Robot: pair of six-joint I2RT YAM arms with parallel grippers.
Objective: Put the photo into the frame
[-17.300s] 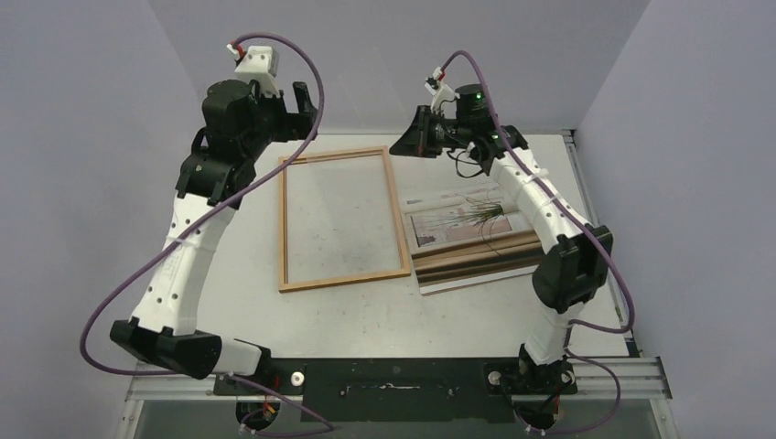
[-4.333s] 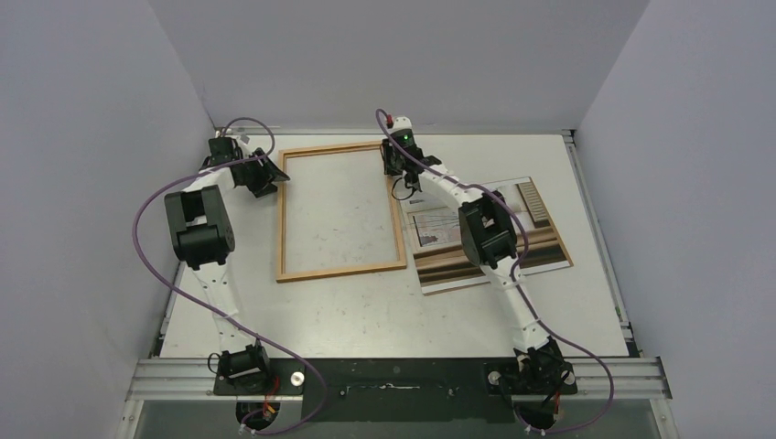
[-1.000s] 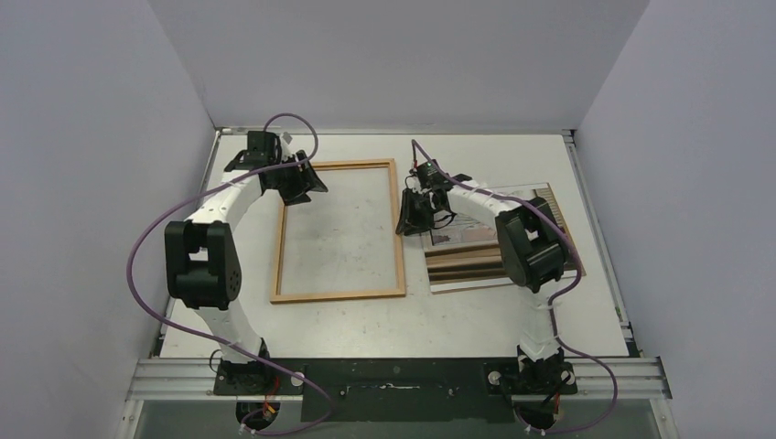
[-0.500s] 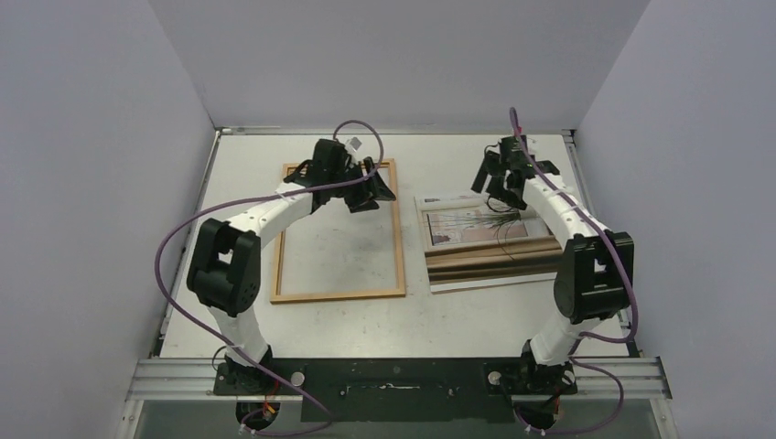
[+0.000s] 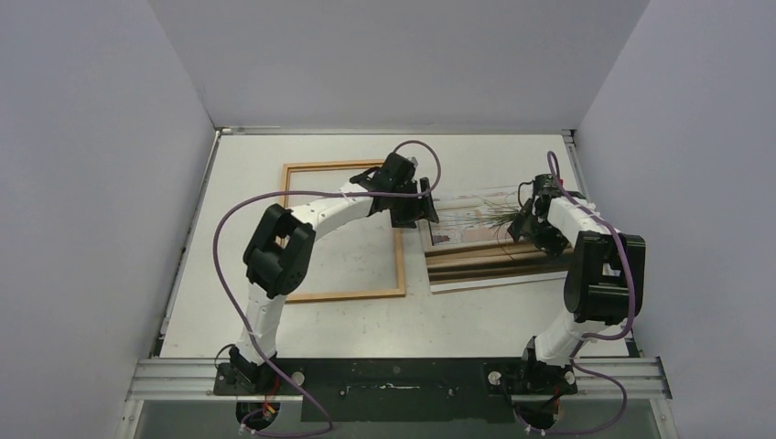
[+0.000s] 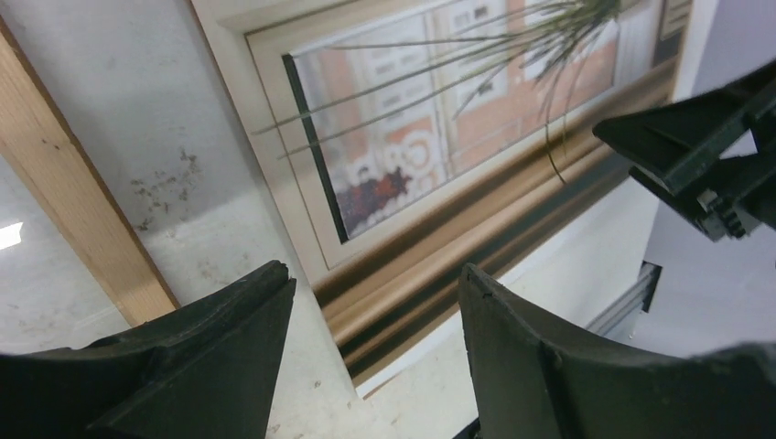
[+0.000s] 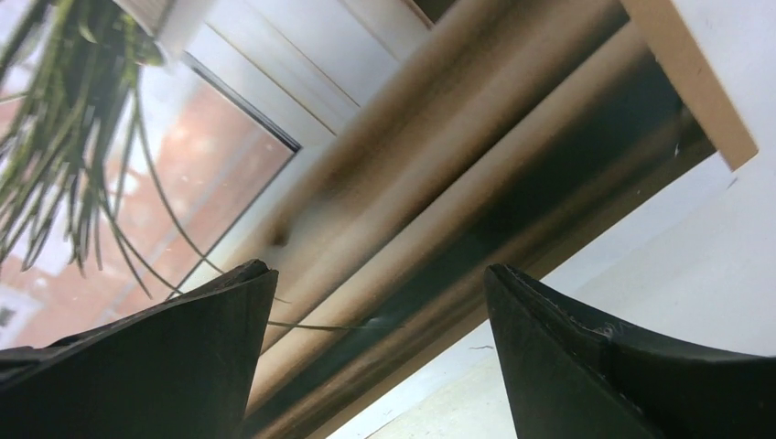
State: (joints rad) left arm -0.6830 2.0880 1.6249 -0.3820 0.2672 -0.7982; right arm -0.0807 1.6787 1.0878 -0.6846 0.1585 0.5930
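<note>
The frame (image 5: 339, 295) of orange-brown wood lies flat on the table, left of centre. The photo (image 5: 476, 245) lies face up just to its right, showing the grassy plant and window. My left gripper (image 5: 417, 207) hovers over the photo's left edge, beside the frame's right rail. It is open, with nothing between its jaws. In the left wrist view, my left gripper (image 6: 375, 274) frames the photo (image 6: 412, 137) and the rail (image 6: 82, 210). My right gripper (image 5: 533, 224) is low over the photo's right part. In the right wrist view, my right gripper (image 7: 380, 274) is open above the photo (image 7: 366, 165).
The pale table (image 5: 366, 320) is walled by grey panels on three sides. A tan board edge (image 7: 695, 82) shows past the photo's corner. The right gripper (image 6: 714, 155) appears in the left wrist view. A metal rail (image 5: 393, 373) runs along the near edge.
My left gripper swept right from the frame's far left corner to the photo's left edge. My right gripper left the frame's right rail, opened wide, and moved to the photo's right side.
</note>
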